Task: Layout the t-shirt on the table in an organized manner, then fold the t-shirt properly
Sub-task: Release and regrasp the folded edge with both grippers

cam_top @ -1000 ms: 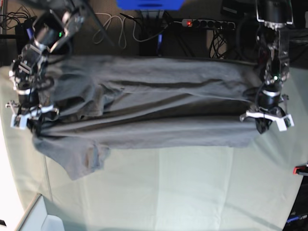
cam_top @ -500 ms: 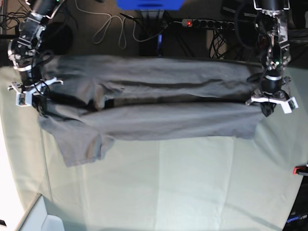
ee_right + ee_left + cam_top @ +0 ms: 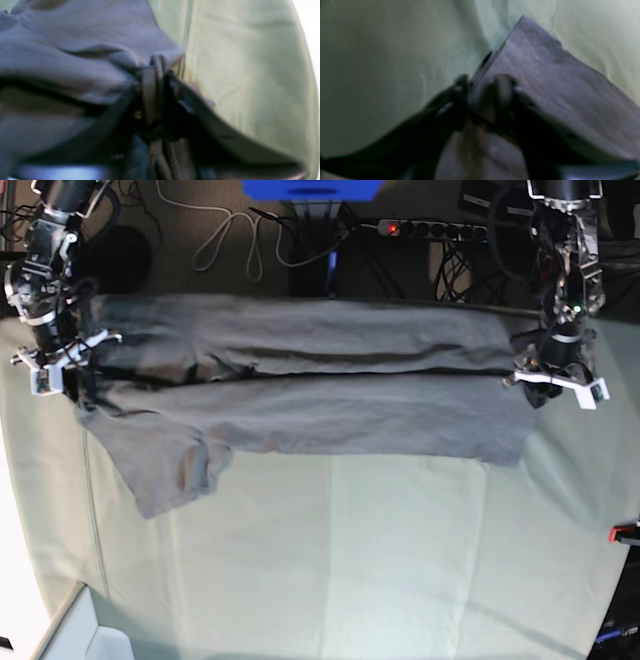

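Grey soft cotton t-shirt (image 3: 300, 395) lies folded lengthwise into a long band across the far part of the pale mint-green cloth-covered surface (image 3: 380, 570), one sleeve spilling toward the near side. Left tool (image 3: 485, 87) is letting go of a folded corner of it; right tool (image 3: 160, 72) is letting go of the bunched edge at the opposite end.

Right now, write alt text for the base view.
A grey t-shirt lies folded lengthwise across a table covered in pale green cloth. A robot hand sits at each end of its fold: the left hand and the right hand.
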